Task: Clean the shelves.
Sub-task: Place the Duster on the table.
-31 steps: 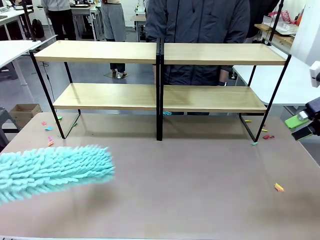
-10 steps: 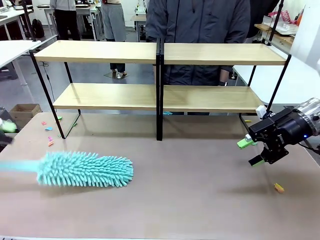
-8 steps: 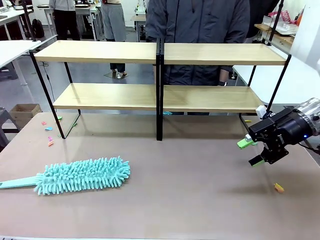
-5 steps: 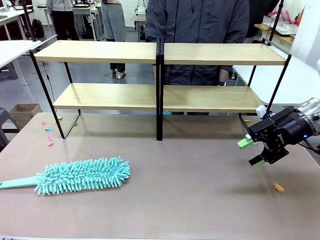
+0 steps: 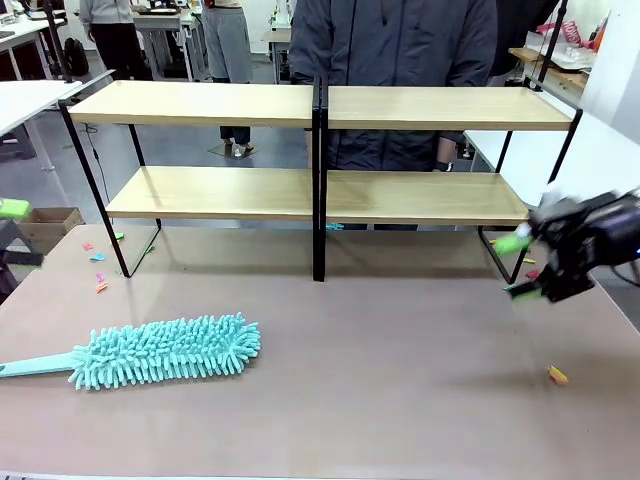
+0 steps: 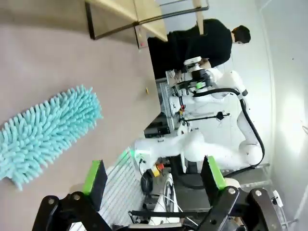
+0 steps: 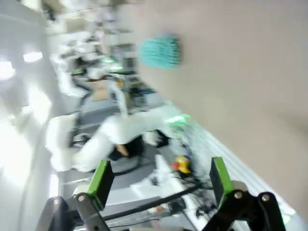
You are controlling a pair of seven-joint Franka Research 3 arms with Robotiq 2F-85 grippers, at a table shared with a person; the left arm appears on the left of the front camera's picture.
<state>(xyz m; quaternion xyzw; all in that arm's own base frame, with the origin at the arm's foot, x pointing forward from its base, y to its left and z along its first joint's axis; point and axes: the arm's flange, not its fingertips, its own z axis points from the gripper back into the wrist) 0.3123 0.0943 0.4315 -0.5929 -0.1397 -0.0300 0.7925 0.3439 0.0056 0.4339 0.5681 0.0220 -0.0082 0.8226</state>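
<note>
Teal fluffy duster [image 5: 165,351] lies flat on the brown table [image 5: 380,390], near side, left of the shelves' black centre post [image 5: 318,180], handle pointing toward the table's left edge. Nothing grips it. Left hand [image 6: 153,175] wide open, empty; in the left wrist view the duster [image 6: 45,130] sits apart from its green pads [image 6: 91,175]. Left hand [image 5: 12,235] sits at the table's left edge, left of the shelves. Right hand [image 5: 525,265] blurred, by the shelves' right front leg, above the table; fingers spread wide in the right wrist view [image 7: 159,185], holding nothing. Small coloured scraps [image 5: 557,375] lie on the table near both shelf ends. Shelves [image 5: 200,105] stand across the table's far half, boards bare. Person [image 5: 400,40] stands behind them.
</note>
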